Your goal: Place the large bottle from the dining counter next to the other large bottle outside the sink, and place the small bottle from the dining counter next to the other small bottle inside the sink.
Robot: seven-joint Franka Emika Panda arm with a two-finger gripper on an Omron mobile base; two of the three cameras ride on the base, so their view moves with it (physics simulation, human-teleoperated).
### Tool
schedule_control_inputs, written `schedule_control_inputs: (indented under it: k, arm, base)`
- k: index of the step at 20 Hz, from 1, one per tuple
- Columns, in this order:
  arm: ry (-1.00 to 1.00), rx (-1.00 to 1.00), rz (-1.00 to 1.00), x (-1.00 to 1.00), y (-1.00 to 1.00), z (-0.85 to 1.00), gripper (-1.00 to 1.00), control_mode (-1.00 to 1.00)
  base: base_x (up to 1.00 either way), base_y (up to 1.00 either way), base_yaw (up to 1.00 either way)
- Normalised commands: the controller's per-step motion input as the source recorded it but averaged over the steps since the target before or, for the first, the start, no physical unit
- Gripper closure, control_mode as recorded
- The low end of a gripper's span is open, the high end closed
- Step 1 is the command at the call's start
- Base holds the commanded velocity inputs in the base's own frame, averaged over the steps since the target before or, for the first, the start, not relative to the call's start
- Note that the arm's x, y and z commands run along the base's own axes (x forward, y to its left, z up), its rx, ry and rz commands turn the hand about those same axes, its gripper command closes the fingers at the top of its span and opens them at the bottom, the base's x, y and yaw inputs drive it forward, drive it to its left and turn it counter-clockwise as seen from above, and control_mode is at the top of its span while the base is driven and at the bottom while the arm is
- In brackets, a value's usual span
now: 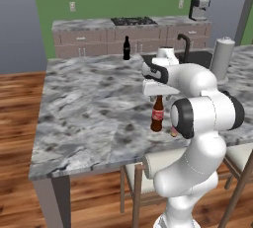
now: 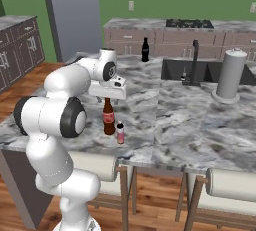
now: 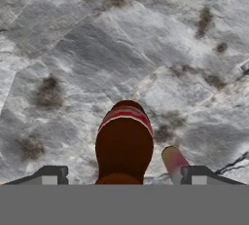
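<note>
One large bottle (image 3: 124,148), one small bottle (image 3: 173,163), tool (image 3: 124,175) above.

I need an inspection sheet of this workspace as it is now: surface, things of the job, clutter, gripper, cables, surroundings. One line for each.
Surface: dining counter, grey-white marbled stone, with the sink set into it.
Job's things: large bottle upright near the front edge; small bottle upright close beside it; other large bottle upright on the far side, outside the sink.
Clutter: grey paper-towel roll beside the sink.
Gripper: gripper directly above the large bottle, its fingers on either side of the neck, with gaps showing.
Cables: nothing seen.
Surroundings: black faucet, stools, stove, coffee machine, cabinets, wooden floor.
</note>
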Motion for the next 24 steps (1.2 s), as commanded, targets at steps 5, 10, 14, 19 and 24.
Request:
schedule_control_inputs:
  k: [5, 10, 14, 19, 24]
  arm:
    - [0.0, 0.0, 0.0, 0.0, 0.0, 0.0, 1.0, -1.0]
    - [0.0, 0.0, 0.0, 0.0, 0.0, 0.0, 1.0, -1.0]
    - [-0.01, 0.0, 0.0, 0.0, 0.2, 0.02, 1.0, -1.0]
    - [0.0, -0.02, 0.0, 0.0, 0.33, 0.48, 1.0, -1.0]
    - [0.04, -0.05, 0.0, -0.14, 0.3, 0.61, 1.0, -1.0]
  base:
    - [0.0, 0.0, 0.0]
    - [0.0, 0.0, 0.0]
    - [0.0, 0.0, 0.0]
    - [0.0, 0.0, 0.0]
    - [0.0, 0.0, 0.0]
